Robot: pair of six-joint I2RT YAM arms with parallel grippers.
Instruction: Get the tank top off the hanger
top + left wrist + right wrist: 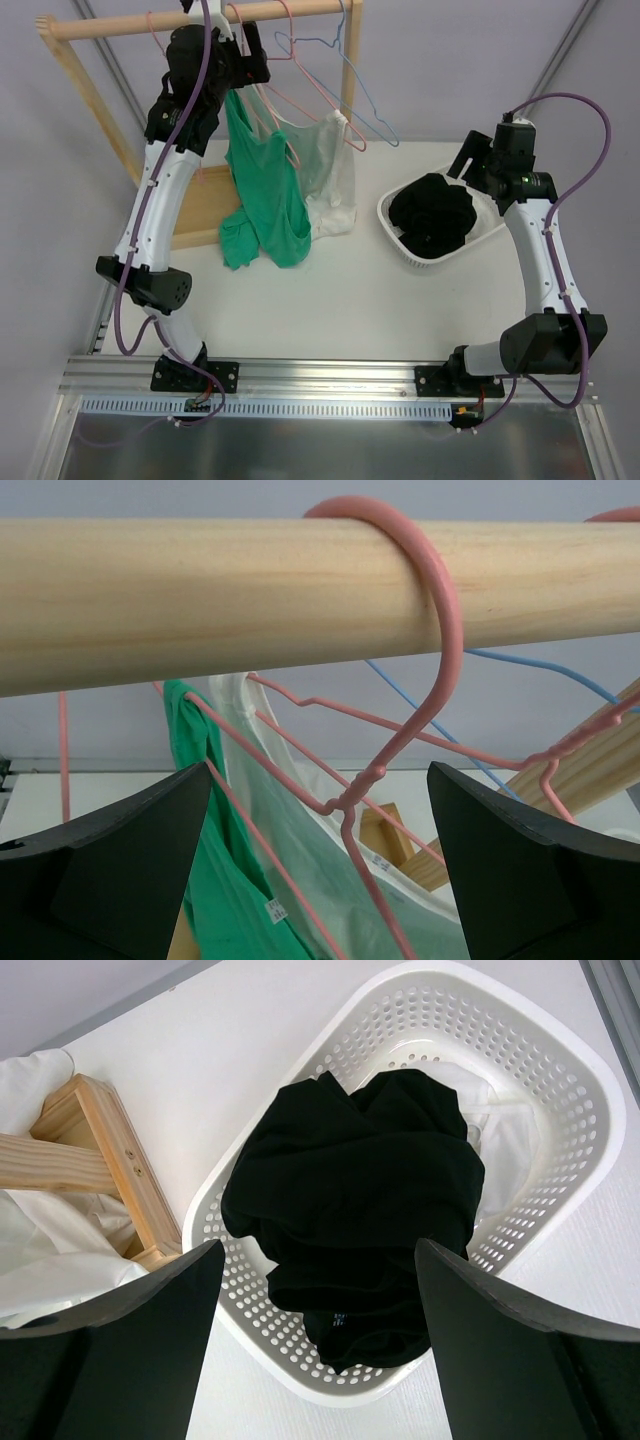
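Left pincer: jaws stood apart on either side of the pink hanger, just below its hook, touching nothing. It looked placed to close on the neck.
Right pincer: jaws apart and holding nothing, hovering over the basket near the table's right edge.
Green tank top: hung on the hanger toward the far left corner, its hem trailing on the surface. Not yet removed.
Wooden rail: carried the hook, which kept the garment up within the left arm's reach.
White top: hung against the green one's right side and may snag, in my judgement.
Black garment: lay heaped in the basket.
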